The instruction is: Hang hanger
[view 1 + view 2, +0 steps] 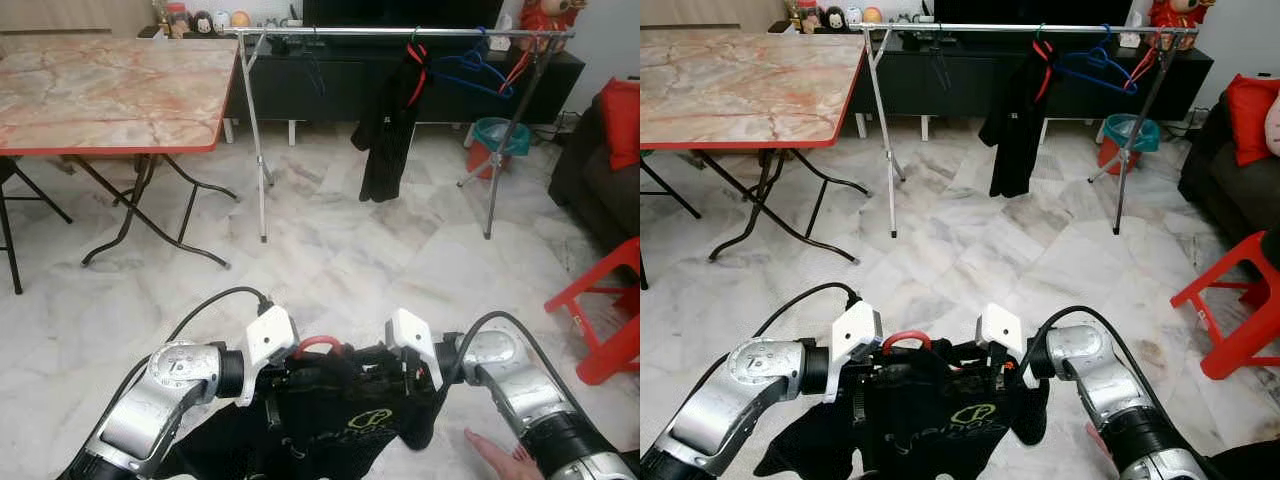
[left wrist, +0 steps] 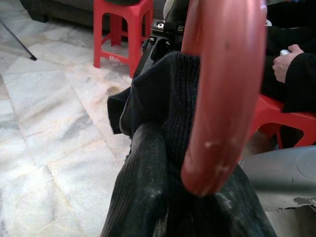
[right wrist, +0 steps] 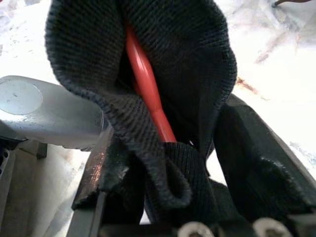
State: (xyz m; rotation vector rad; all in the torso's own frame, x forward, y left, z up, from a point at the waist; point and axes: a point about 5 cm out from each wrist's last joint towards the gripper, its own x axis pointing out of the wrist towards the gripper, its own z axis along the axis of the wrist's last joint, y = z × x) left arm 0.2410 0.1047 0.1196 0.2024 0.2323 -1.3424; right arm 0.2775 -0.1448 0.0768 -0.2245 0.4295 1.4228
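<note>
Both arms bent inward, low before the torso. Left gripper point(image 1: 283, 375): clamped on black garment point(image 1: 345, 420) carrying red hanger point(image 1: 318, 345); right gripper: open around the garment.

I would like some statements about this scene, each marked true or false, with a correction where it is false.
1. The clothes rail already carries a black garment and a blue hanger. True.
2. The hanger between the two grippers is green. False: the red hanger shows its hook above the black shirt.
3. The left gripper and the right gripper are both at the black shirt. True.
4. The folding table stands on the robot's right. False: it is on the robot's left.
5. The red stool is under the clothes rail. False: it stands apart, on the robot's right.
</note>
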